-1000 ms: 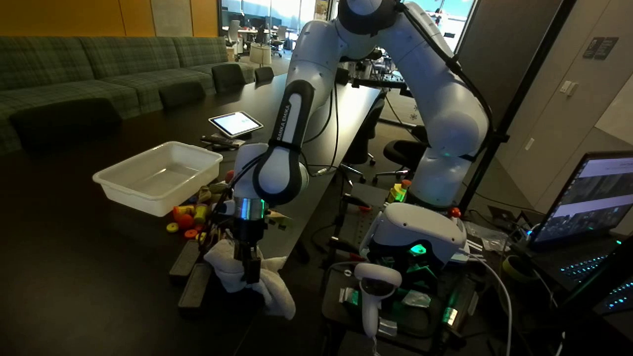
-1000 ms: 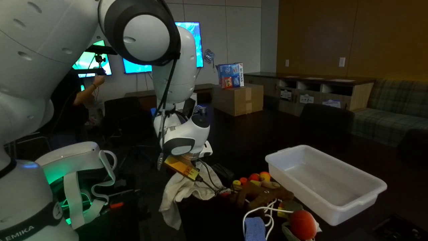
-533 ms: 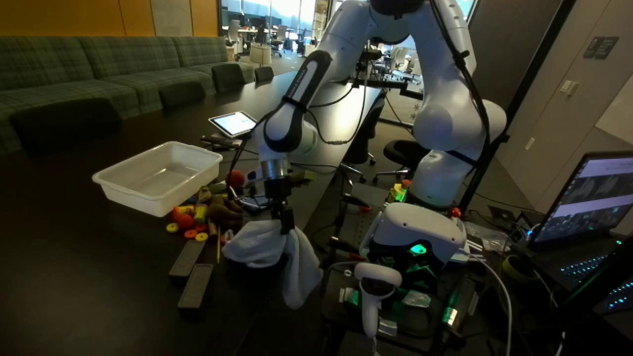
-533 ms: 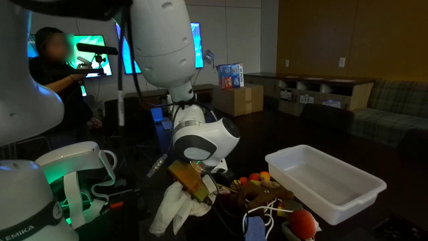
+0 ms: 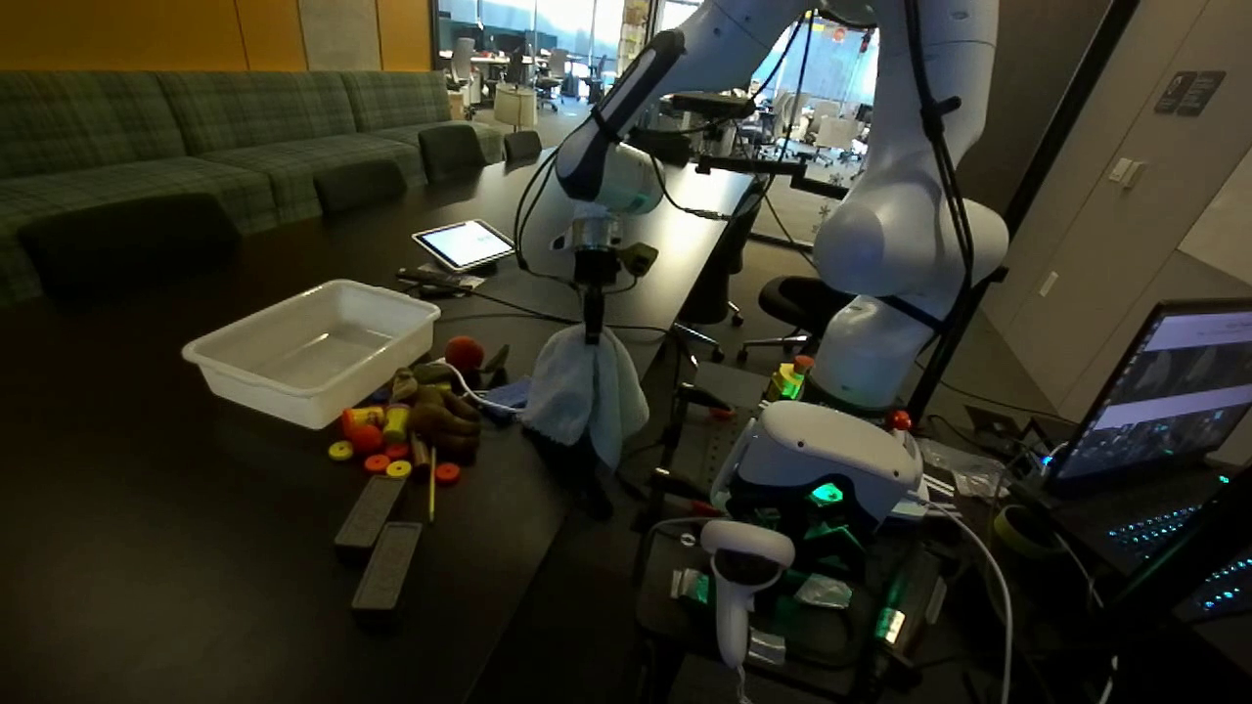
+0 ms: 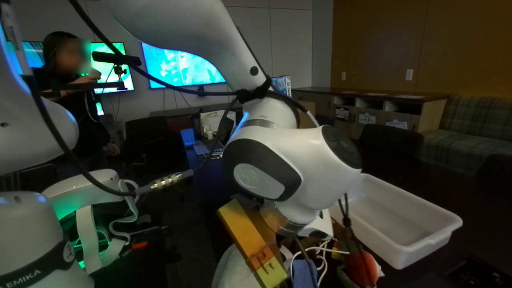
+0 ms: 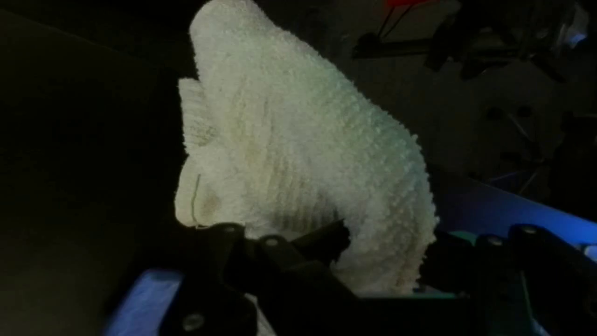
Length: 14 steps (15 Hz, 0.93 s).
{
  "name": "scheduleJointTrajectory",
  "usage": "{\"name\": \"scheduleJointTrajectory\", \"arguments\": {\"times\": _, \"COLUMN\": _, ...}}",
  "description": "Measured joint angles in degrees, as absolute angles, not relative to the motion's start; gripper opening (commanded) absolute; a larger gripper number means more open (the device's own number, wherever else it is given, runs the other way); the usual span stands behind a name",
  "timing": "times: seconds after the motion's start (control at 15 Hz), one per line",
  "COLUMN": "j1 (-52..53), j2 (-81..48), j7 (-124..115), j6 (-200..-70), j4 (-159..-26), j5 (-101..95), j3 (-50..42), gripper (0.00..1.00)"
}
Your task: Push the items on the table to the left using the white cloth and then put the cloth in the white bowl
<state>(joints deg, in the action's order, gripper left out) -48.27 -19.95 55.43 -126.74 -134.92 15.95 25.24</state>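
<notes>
The white cloth (image 5: pixel 577 391) hangs bunched from my gripper (image 5: pixel 593 332) near the table's (image 5: pixel 225 567) edge. My gripper is shut on it; the cloth fills the space between the fingers in the wrist view (image 7: pixel 303 130). I cannot tell whether its lower end touches the table. The items (image 5: pixel 445 420), a brown plush thing, red, orange and yellow pieces and a white cord (image 5: pixel 465 386), lie in a cluster to the left of the cloth in this exterior view. The white bowl (image 5: pixel 259 384) stands beyond the items, with nothing seen inside; it also shows here (image 6: pixel 428 248).
Two grey blocks (image 5: pixel 387 567) lie in front of the items. A blue piece (image 5: pixel 511 393) and a red ball (image 5: pixel 465 353) lie close to the cloth. A tablet (image 5: pixel 465 244) stands farther back with cables. A headset (image 5: pixel 831 460) sits beside the arm's base.
My gripper has risen and carried the cloth off the near end of the items toward the tablet end. The cloth now hangs down instead of lying spread. The items look unmoved.
</notes>
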Motion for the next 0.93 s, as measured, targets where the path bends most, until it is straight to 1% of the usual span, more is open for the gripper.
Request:
{"name": "scheduleJointTrajectory", "arguments": {"times": 0.2, "j1": -43.31, "j2": -18.65, "j7": 54.99, "j6": -128.11, "j4": -129.66, "j5": 17.78, "j3": 14.32, "gripper": 0.05}}
{"name": "scheduleJointTrajectory", "arguments": {"times": 0.4, "j1": -38.25, "j2": -20.57, "j7": 52.52, "j6": -133.57, "j4": -124.21, "j5": 19.11, "j3": 6.68, "gripper": 0.05}}
{"name": "scheduleJointTrajectory", "arguments": {"times": 0.73, "j1": -29.94, "j2": -28.98, "j7": 45.6, "j6": -147.94, "j4": -118.27, "j5": 19.17, "j3": 1.77, "gripper": 0.05}}
{"name": "scheduleJointTrajectory", "arguments": {"times": 0.93, "j1": -26.19, "j2": -35.3, "j7": 41.67, "j6": -151.15, "j4": -115.1, "j5": 18.21, "j3": 1.47, "gripper": 0.05}}
